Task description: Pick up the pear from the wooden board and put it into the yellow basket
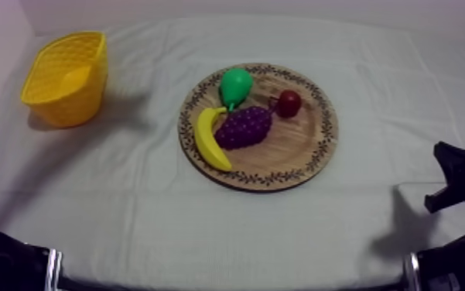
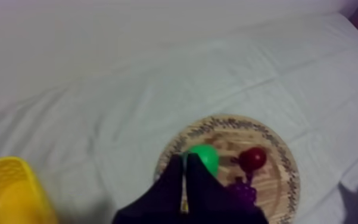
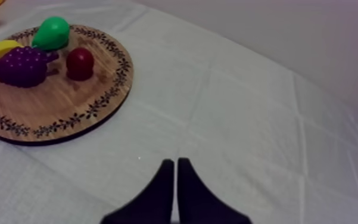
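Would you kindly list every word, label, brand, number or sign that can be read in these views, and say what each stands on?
None: no readable text anywhere.
The wooden board bears only an ornamental pattern round its rim, no letters.
The yellow basket, pear, banana, bunch of grapes, small red fruit and cloth carry no markings.

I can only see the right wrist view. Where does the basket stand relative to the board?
Observer: The basket stands on the cloth well apart from the board, toward the robot's left side.
Operator: Is anything in it yet?
Observer: No, from above its inside looks bare.
Operator: What about the left gripper?
Observer: The left gripper is shut on nothing, pointing toward the pear.
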Tool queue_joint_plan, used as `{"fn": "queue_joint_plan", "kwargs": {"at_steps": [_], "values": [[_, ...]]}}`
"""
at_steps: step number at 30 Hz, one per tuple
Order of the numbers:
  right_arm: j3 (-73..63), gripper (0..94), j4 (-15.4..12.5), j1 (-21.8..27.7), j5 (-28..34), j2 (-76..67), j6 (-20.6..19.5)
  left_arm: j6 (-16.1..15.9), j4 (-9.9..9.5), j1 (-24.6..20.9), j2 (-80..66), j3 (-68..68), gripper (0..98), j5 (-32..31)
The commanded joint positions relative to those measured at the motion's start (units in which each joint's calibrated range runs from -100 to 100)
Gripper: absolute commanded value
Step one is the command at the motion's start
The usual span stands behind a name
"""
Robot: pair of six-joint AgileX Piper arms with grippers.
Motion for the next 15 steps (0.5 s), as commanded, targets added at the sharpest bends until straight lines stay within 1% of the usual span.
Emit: {"fn": "queue_joint_plan", "kwargs": {"at_steps": [1, 5, 7, 9, 12, 15], "values": [[0.0, 0.3, 0.0, 0.0, 0.0, 0.0, 0.0, 0.9, -0.02, 1.3, 4.9, -2.7, 3.0, 0.9], [0.0, 0.3, 0.0, 0.0, 0.0, 0.0, 0.0, 1.2, 0.77, 2.1, 9.5, -5.1, 4.2, 2.1], [0.0, 0.3, 0.0, 0.0, 0.0, 0.0, 0.0, 0.9, 1.35, 2.2, 11.1, -5.8, 7.9, 2.4], [0.0, 0.3, 0.0, 0.0, 0.0, 0.0, 0.0, 0.4, 1.76, 2.4, 12.5, -6.6, 18.1, 3.0], [0.0, 0.3, 0.0, 0.0, 0.0, 0.0, 0.0, 0.0, 1.97, 3.0, 14.2, -7.7, 41.4, 3.6], [0.0, 0.3, 0.0, 0.0, 0.0, 0.0, 0.0, 0.1, 2.01, 3.3, 16.0, -9.0, 61.8, 4.9]]}}
